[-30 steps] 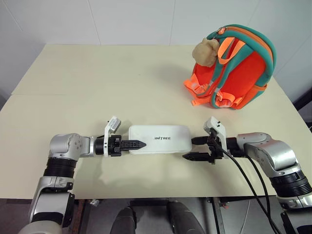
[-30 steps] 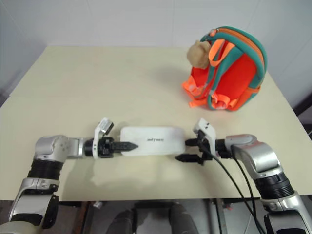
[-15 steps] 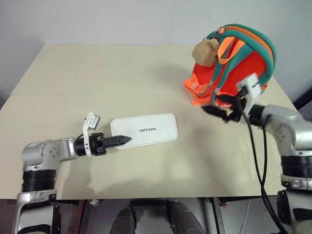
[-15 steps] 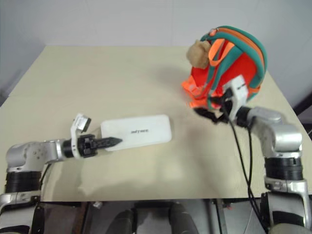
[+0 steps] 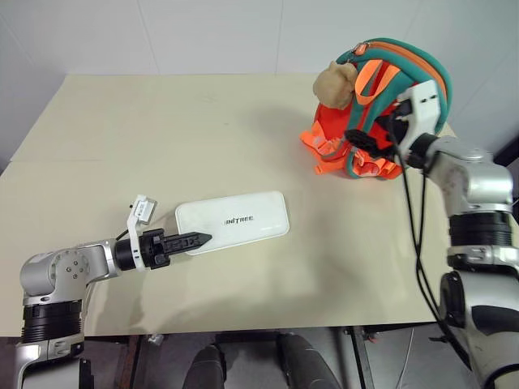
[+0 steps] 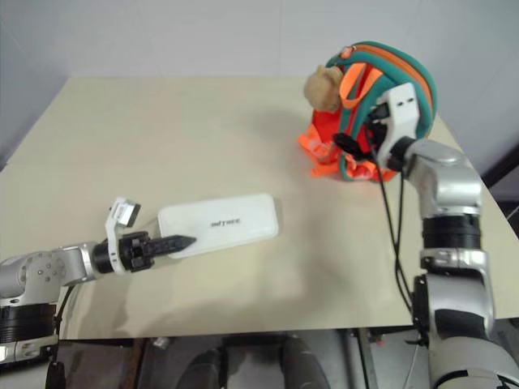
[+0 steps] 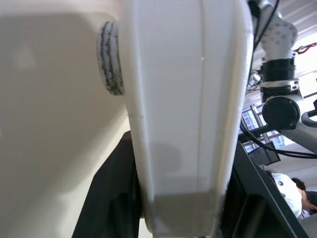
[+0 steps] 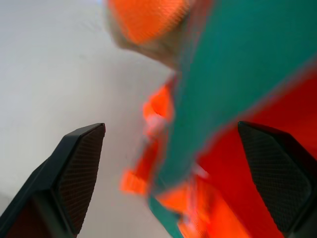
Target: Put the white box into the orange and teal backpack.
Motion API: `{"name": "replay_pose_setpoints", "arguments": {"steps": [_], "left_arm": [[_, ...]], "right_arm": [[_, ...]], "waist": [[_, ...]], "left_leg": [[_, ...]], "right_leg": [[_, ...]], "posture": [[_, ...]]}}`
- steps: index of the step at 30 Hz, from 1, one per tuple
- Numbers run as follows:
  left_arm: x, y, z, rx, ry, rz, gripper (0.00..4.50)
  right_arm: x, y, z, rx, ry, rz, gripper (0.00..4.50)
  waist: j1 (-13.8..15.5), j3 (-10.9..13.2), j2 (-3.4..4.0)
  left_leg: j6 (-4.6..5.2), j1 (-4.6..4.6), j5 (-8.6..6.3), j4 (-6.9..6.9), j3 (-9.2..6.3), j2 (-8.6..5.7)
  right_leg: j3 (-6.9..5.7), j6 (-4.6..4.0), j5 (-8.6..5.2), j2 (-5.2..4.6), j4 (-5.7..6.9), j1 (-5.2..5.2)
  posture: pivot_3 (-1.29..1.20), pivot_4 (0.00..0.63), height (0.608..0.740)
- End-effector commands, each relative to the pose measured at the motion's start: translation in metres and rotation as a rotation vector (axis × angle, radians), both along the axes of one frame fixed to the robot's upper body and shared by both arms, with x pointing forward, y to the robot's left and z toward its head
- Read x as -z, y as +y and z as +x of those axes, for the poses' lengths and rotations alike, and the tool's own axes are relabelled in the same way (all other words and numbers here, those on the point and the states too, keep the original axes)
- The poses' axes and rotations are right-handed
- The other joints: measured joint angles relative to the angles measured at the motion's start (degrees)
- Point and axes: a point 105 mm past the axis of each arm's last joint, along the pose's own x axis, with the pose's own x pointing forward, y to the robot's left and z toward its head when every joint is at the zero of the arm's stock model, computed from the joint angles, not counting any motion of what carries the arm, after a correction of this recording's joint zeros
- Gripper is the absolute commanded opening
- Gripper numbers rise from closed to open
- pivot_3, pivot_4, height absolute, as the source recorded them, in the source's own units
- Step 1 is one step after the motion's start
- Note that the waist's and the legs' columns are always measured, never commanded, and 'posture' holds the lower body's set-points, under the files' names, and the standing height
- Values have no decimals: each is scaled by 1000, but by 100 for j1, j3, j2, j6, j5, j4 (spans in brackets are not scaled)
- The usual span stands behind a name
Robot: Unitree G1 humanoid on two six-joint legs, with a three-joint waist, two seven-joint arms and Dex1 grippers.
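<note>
One white box [image 5: 235, 221], one orange and teal backpack [image 5: 409, 77] (one plush toy [image 5: 336, 83] attached), one table [image 5: 162, 130].

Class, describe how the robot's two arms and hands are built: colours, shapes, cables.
Both arms are silver-grey metal with black ribbed joints. Each hand, left hand and right hand, has two black tapered fingers and a small white camera bracket. Black cables trail from the right wrist.
</note>
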Motion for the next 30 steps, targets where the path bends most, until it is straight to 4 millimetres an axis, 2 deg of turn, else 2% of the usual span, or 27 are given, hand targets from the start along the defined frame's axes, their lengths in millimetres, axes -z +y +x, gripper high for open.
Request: {"name": "replay_pose_setpoints", "arguments": {"steps": [1,3,7,14,17,18,25,27,30], "left_arm": [[-14,0,0,1,-68,-29,1503],[-14,0,0,-1,-70,-29,1503],[-14,0,0,-12,-83,-28,1503],[-12,6,-1,-51,-89,-29,1503],[-12,7,-1,-66,-96,-30,1503],[-12,9,0,-76,-102,-28,1503],[-21,29,5,-142,-167,-10,1503],[-27,42,5,-179,-201,-10,1503],[-36,63,3,-244,-259,-23,1503]], "right_arm": [[-14,-9,14,68,-71,59,4500],[-17,-8,22,91,-86,99,4500],[-21,0,31,104,-134,102,3591],[-18,9,31,57,-166,77,1162],[-16,19,28,-23,-158,85,149],[-17,25,25,-72,-161,95,19],[-27,59,0,-373,-130,134,19],[-33,70,-18,-504,-105,156,19],[-46,87,-57,-733,-57,197,19]], "waist": [[-25,0,0],[-26,1,1],[-50,1,2],[-90,2,4],[-107,2,4],[-110,2,4],[-194,3,5],[-197,3,6],[-195,7,13]], "left_leg": [[0,-1,0,1,0,0],[0,-3,0,-3,0,-2],[-1,-3,0,-18,1,0],[-2,-1,1,-24,1,1],[-9,0,5,-22,-2,1],[-11,0,6,-21,-2,0],[-14,3,8,-21,-6,2],[-15,3,9,-24,-7,4],[-16,2,9,-29,-9,8]], "right_leg": [[0,0,0,0,-1,1],[-2,1,0,-5,-5,0],[-1,1,0,-4,-12,-2],[-1,1,0,-3,-11,-2],[-3,1,0,-3,-5,-2],[-3,1,0,-3,-3,-2],[-5,1,0,0,5,-2],[-6,0,0,0,6,-4],[-7,-2,-2,2,7,-9]], "posture": [[0,150,740],[0,150,740],[0,150,740],[0,150,740],[0,150,740],[0,150,740],[0,150,740],[0,150,740],[0,150,740]]}}
